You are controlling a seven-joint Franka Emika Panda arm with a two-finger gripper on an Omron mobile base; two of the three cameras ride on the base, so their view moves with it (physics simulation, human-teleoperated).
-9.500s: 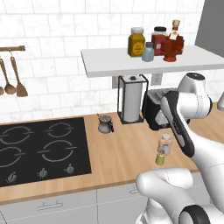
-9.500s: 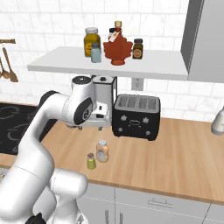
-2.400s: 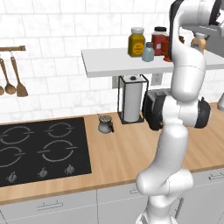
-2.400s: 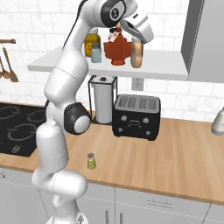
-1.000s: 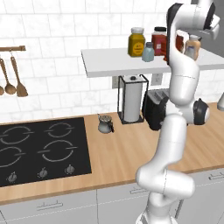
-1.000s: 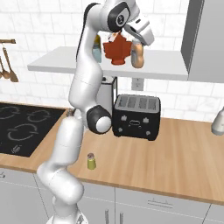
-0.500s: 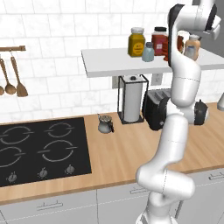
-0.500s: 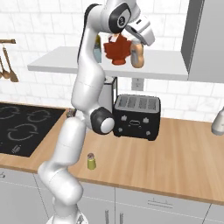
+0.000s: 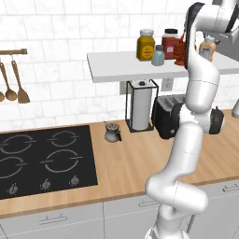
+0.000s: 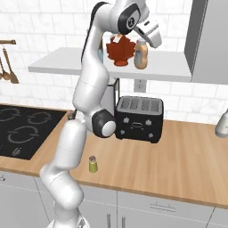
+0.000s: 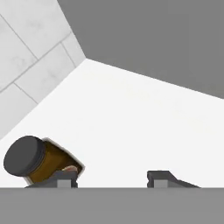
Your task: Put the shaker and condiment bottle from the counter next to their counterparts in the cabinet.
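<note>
1. Nearest you, the counter [image 10: 187, 156] runs as a long light-brown wooden top over grey drawer fronts; the shaker [image 10: 92, 164] stands upright close to its front edge, alone, well forward of the toaster [image 10: 139, 118].
2. At the counter's left end, you see the black hob [image 9: 44, 161] set flush into the wood, its knobs along its front edge.
3. Toward the counter's back edge, a small metal pot [image 9: 111, 132] sits just right of the hob, with the paper-towel holder [image 9: 141, 105] beside the toaster.
4. On the white tiled wall [image 9: 60, 46] at far left, wooden spoons [image 9: 16, 84] hang from a rail.
5. Above, the cabinet [image 10: 173, 67] is a plain white open shelf. At its right end the gripper [image 10: 141, 50] is open and empty beside the condiment bottle [image 10: 141, 54], which stands upright on the shelf surface.
6. Just left of it stand the counterparts: red bottle [image 10: 119, 50], red jar [image 9: 170, 43], pale shaker [image 9: 158, 55], yellow jar [image 9: 145, 45].
</note>
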